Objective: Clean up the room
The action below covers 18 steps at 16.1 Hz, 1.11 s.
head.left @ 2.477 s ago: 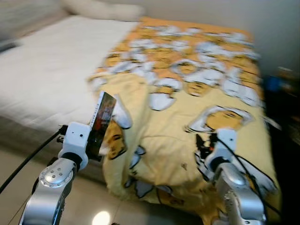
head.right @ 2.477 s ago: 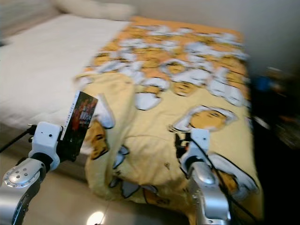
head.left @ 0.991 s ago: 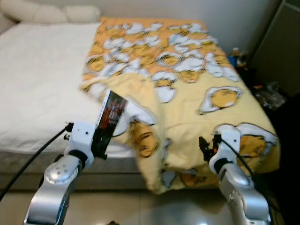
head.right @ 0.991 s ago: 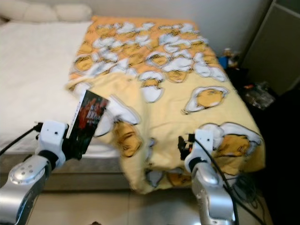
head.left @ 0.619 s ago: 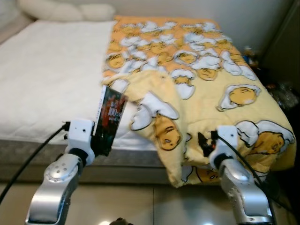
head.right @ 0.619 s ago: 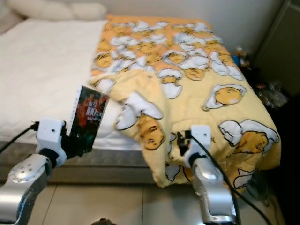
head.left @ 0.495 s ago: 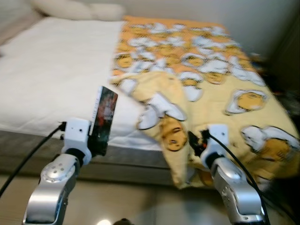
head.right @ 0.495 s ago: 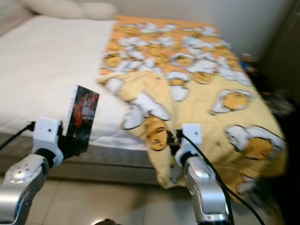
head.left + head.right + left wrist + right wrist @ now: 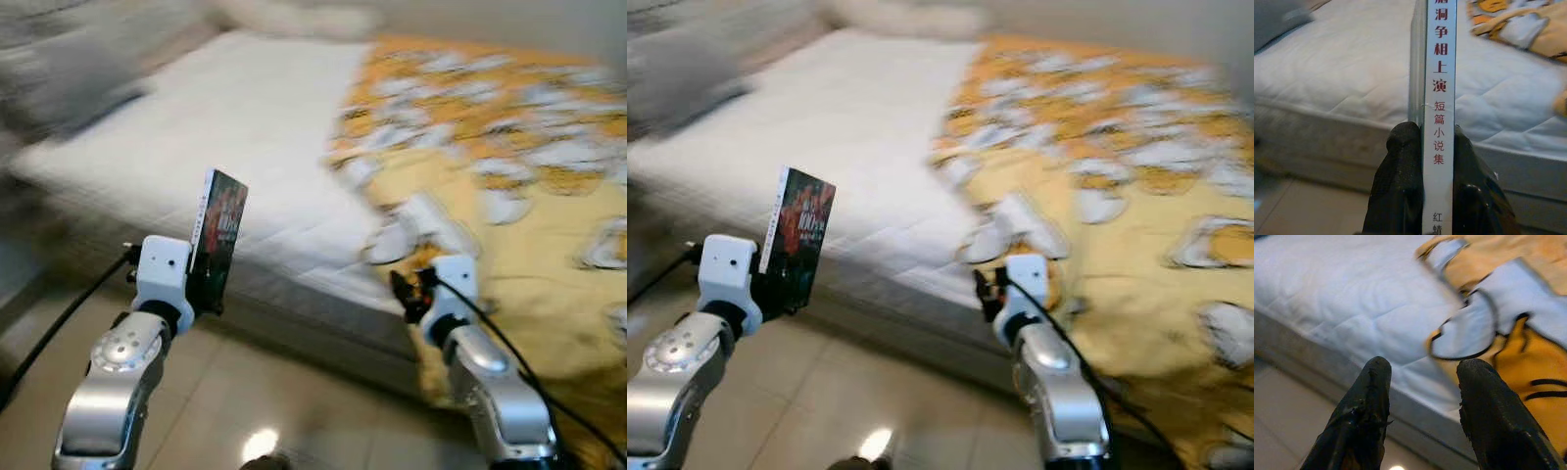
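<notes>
One left hand [image 9: 1422,196] clamping thin dark-covered paperback book [image 9: 221,238] upright | right hand [image 9: 1422,431] hovering, fingers apart | risk: book slipping while walking beside white-sheeted bed [image 9: 245,147].

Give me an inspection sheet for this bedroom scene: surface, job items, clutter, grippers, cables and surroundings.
Surface: bed with a bare white mattress; pale tiled floor in front.
Job's things: book held upright, white spine with red Chinese characters; yellow egg-print blanket rumpled over the bed's right side.
Clutter: nothing seen on the floor; picture blurred.
Grippers: left gripper shut on the book's spine; right gripper open, holding nothing, near the blanket's edge.
Cables: black cable along the left arm; another along the right arm.
Surroundings: pillow at the bed's head, blurred.
</notes>
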Motion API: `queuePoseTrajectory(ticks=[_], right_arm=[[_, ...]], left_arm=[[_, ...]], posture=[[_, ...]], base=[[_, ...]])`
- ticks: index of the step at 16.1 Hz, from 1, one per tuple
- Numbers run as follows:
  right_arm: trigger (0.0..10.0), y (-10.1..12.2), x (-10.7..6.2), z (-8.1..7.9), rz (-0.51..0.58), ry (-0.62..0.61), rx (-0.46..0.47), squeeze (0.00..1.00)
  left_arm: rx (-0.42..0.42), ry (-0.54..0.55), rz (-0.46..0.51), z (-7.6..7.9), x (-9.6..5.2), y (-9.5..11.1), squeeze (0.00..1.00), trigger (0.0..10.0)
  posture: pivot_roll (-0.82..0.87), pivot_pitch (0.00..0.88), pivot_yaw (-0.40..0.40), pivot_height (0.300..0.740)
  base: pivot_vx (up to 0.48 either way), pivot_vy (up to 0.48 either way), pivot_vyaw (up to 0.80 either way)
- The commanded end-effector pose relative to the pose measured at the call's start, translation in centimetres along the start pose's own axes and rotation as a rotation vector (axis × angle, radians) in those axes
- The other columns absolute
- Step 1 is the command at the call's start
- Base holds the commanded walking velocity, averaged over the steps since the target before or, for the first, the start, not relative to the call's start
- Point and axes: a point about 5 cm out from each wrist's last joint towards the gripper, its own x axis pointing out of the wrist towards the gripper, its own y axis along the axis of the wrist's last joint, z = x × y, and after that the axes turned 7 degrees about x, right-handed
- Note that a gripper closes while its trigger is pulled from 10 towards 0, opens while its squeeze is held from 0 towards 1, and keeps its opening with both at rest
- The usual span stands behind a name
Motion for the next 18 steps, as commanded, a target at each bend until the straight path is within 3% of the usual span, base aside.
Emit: queuePoseTrajectory(ticks=[1, 5, 11, 18], right_arm=[[10.0, 0.47, 0.13, -0.13, 0.016, -0.001, 0.004, 0.0], [10.0, 0.27, 0.18, -0.13, 0.009, -0.009, 0.009, 0.0], [10.0, 0.25, 0.24, -0.42, 0.012, 0.002, 0.032, 0.0], [10.0, 0.13, 0.32, -0.77, -0.006, 0.031, -0.028, 0.0]], left_arm=[[0.013, 0.025, 0.038, -0.47, 0.0, 0.92, 0.0, 10.0], [-0.008, 0.055, 0.013, -0.88, 0.05, 0.69, 0.0, 10.0], [-0.026, 0.075, 0.009, -1.32, 0.18, 0.71, 0.0, 10.0], [-0.027, 0.072, 0.007, -1.37, 0.29, 0.8, 0.0, 10.0]], posture=[[-0.06, 0.0, 0.005, 0.74], [-0.06, 0.0, 0.009, 0.74], [-0.06, 0.0, 0.009, 0.74], [-0.06, 0.0, 0.007, 0.74]], base=[[0.0, 0.0, 0.8], [0.0, 0.0, 0.8], [0.126, 0.0, 0.0], [0.265, 0.0, 0.0]])
